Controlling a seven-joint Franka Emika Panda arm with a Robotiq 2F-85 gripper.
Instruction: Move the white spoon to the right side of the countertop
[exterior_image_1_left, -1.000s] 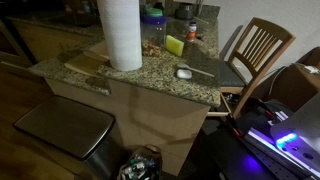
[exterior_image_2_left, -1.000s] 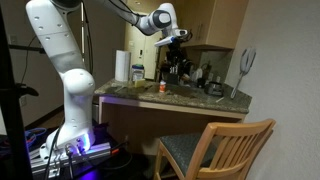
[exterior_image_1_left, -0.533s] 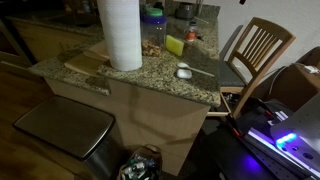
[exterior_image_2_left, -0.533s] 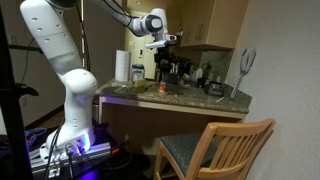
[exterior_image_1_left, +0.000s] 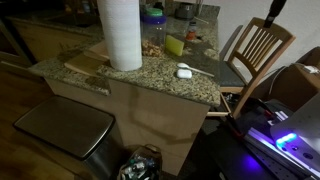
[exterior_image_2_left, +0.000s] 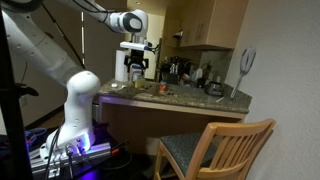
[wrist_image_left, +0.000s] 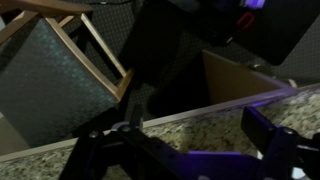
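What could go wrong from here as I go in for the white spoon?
1. The white spoon lies near the countertop edge beside the chair; a nudge from the open gripper could push it off.
2. The gripper hangs well away from the tall paper-towel roll in an exterior view, but a wide sideways sweep might topple it.
3. The spoon is small and flat on granite, so the fingers may slip.
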